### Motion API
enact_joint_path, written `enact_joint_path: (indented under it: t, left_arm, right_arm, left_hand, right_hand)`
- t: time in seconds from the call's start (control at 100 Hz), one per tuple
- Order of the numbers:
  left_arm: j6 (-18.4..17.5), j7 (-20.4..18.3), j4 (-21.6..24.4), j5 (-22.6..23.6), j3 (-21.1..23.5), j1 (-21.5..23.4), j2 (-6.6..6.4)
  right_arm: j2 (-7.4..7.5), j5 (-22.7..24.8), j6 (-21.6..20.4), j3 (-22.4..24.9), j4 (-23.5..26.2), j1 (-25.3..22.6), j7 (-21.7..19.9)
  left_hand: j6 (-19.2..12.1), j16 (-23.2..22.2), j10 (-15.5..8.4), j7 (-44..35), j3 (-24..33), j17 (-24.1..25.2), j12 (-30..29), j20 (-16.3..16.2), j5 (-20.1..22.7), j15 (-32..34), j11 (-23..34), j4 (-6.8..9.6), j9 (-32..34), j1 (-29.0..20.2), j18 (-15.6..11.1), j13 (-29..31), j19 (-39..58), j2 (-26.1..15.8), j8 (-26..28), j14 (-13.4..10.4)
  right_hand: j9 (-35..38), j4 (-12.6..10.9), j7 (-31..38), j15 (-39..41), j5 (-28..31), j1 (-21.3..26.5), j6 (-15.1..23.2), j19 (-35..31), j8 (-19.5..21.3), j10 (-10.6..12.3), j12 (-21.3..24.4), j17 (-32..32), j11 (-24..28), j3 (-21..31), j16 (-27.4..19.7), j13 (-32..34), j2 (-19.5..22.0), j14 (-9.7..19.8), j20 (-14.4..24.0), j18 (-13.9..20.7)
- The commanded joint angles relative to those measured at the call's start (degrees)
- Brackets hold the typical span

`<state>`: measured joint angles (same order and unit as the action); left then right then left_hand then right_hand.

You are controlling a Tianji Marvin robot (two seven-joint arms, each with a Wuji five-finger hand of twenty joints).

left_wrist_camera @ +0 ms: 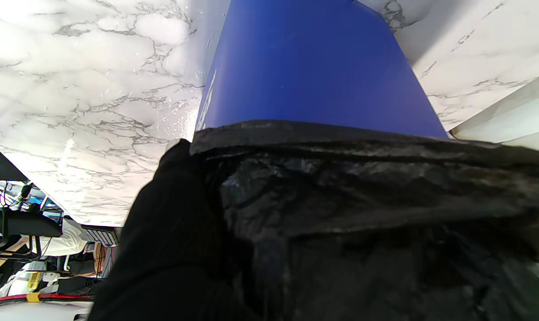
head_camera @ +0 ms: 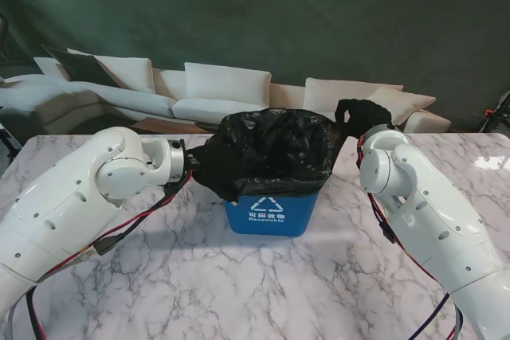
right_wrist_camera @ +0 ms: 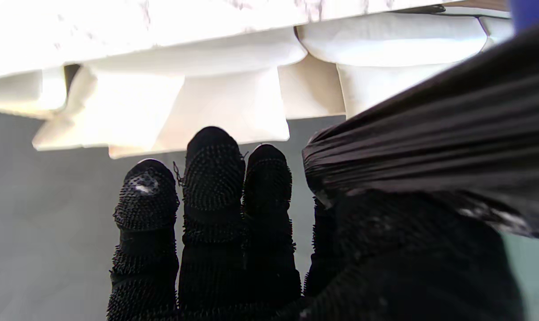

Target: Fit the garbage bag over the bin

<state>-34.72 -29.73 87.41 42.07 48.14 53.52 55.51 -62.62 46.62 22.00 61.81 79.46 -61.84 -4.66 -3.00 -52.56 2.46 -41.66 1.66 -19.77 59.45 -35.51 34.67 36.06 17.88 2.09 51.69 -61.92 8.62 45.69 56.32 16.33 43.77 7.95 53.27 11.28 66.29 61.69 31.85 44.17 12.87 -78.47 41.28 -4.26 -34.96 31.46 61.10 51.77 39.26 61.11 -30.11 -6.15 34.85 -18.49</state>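
Note:
A blue recycling bin [head_camera: 268, 215] stands mid-table with a black garbage bag [head_camera: 267, 149] draped over its rim and hanging partway down its sides. My left hand [head_camera: 195, 166], in a black glove, is buried in the bag's left edge. In the left wrist view the gloved hand [left_wrist_camera: 175, 232] grips the bag's hem [left_wrist_camera: 340, 138] against the blue wall [left_wrist_camera: 309, 67]. My right hand [head_camera: 360, 111] is at the bin's far right corner, pinching a stretched strip of bag [right_wrist_camera: 434, 138] between thumb and forefinger. Its other fingers [right_wrist_camera: 213, 209] stand straight.
The marble table [head_camera: 239, 284] spreads around the bin. A white sofa [head_camera: 223, 89] runs behind the table's far edge. Red and black cables [head_camera: 119, 232] hang under my left arm.

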Motion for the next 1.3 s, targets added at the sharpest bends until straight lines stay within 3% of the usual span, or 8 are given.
enact_joint_path:
  t: [0.0, 0.3, 0.49, 0.53, 0.66, 1.0, 1.17, 1.29]
  left_arm:
    - [-0.4, -1.5, -1.0, 0.5, -1.2, 0.7, 0.04]
    - [-0.2, -1.3, -1.2, 0.2, -1.6, 0.4, 0.13]
    - [0.0, -1.5, -1.3, 0.0, -2.1, 0.1, 0.12]
    - [0.1, -1.6, -1.2, 0.0, -2.1, 0.1, 0.11]
    - [0.2, -1.8, -1.2, -0.2, -2.4, 0.0, 0.07]
    - [0.4, -2.2, -1.3, -0.6, -3.1, -0.6, 0.01]
    - [0.4, -2.4, -1.2, -0.7, -3.3, -0.7, -0.01]
    - [0.5, -2.5, -1.2, -0.8, -3.4, -0.8, -0.02]
  right_arm:
    - [-0.46, -0.4, 1.6, -0.5, -1.9, 0.1, 0.1]
    - [-0.57, -2.4, 2.5, -1.9, -4.3, 0.2, -0.4]
    - [-0.36, -2.4, 2.6, 0.2, -3.3, -1.8, -0.6]
    - [-0.31, -2.3, 2.4, 0.9, -3.2, -2.3, -0.4]
    - [-0.28, -1.8, 2.9, 2.9, -3.1, -3.6, 0.5]
    - [-0.09, 4.9, 0.6, 9.3, -2.3, -7.4, 6.8]
    - [0.73, 8.9, -3.1, 12.7, 0.8, -10.0, 6.0]
    - [1.19, 10.1, -2.7, 12.3, 1.0, -10.2, 3.2]
  left_hand:
    - [-2.1, -0.2, 0.1, -0.5, 5.1, 0.1, 0.3, -1.3, 2.3, 1.6, 1.3, 1.78, 1.4, -8.6, 1.1, 0.1, 1.7, -3.6, 0.3, 0.6]
    - [-2.1, -0.2, 0.2, -0.6, 5.1, 0.2, 0.3, -1.3, 2.4, 1.7, 1.3, 1.80, 1.4, -8.6, 1.1, 0.2, 1.6, -3.6, 0.3, 0.7]
    - [-2.2, -0.2, 0.1, -0.5, 5.0, 0.1, 0.3, -1.3, 2.3, 1.7, 1.3, 1.80, 1.4, -8.6, 1.1, 0.1, 1.7, -3.6, 0.3, 0.7]
    - [-2.2, -0.2, 0.2, -0.6, 5.0, 0.1, 0.3, -1.3, 2.4, 1.7, 1.3, 1.79, 1.5, -8.6, 1.2, 0.1, 1.7, -3.6, 0.3, 0.6]
    - [-2.1, -0.2, 0.2, -0.5, 5.0, 0.1, 0.2, -1.4, 2.3, 1.7, 1.3, 1.80, 1.4, -8.6, 1.1, 0.2, 1.7, -3.6, 0.2, 0.7]
    - [-2.1, -0.2, 0.2, -0.5, 5.1, 0.1, 0.2, -1.4, 2.4, 1.7, 1.3, 1.84, 1.4, -8.6, 1.1, 0.2, 1.7, -3.6, 0.2, 0.6]
    - [-2.2, -0.2, 0.4, -0.5, 5.1, 0.1, 0.2, -1.4, 2.4, 1.8, 1.4, 1.83, 1.4, -8.5, 1.1, 0.3, 1.7, -3.6, 0.2, 0.7]
    - [-2.1, -0.2, 0.4, -0.5, 5.1, 0.0, 0.2, -1.4, 2.5, 1.8, 1.4, 1.84, 1.4, -8.6, 1.1, 0.2, 1.8, -3.6, 0.2, 0.7]
  right_hand:
    - [1.1, 0.7, 1.3, 2.0, -1.1, 3.1, 1.5, -2.6, -0.4, -0.6, -0.7, -0.4, 2.4, 2.2, 0.9, 1.5, 1.7, -1.1, 1.2, -0.6]
    - [1.1, -0.1, -2.2, 0.1, -1.0, 3.2, 0.0, -2.5, -5.5, 0.5, -1.2, -2.0, 0.2, -1.2, -0.2, 0.0, 4.3, -1.1, 1.6, -0.6]
    - [-15.5, -4.7, -23.1, -30.3, -7.2, -2.4, -10.0, 10.9, -22.5, -1.2, 8.9, -16.0, -22.7, -15.1, -10.1, -18.1, 13.2, -2.1, -2.6, -0.9]
    - [-19.8, -7.4, -30.6, -35.5, -7.9, -3.9, -11.2, 14.4, -19.3, -1.6, 12.5, -19.1, -26.0, -16.1, -12.6, -22.2, 15.6, -2.0, -3.7, -0.6]
    - [-28.2, -7.7, -37.7, -42.8, -13.2, -4.4, -11.7, 19.9, -19.6, -2.3, 17.0, -23.6, -30.1, -20.5, -16.7, -29.2, 17.7, -2.2, -4.9, -0.1]
    - [-34.1, -8.4, -38.6, -45.1, -18.8, 0.4, -12.6, 22.5, -20.3, -2.5, 17.5, -26.1, -29.7, -19.9, -18.2, -33.5, 21.9, -2.0, -5.2, 0.6]
    - [-35.6, -7.8, -40.1, -48.2, -22.3, -2.5, -9.4, 25.1, -22.2, 0.6, 19.2, -27.1, -32.2, -20.6, -21.1, -34.9, 18.4, -0.9, -6.5, 1.2]
    - [-37.7, -7.2, -42.4, -50.3, -25.7, -11.4, -9.6, 27.3, -24.3, 0.4, 20.3, -28.6, -34.7, -26.3, -22.2, -36.1, 13.6, -1.4, -7.4, 1.0]
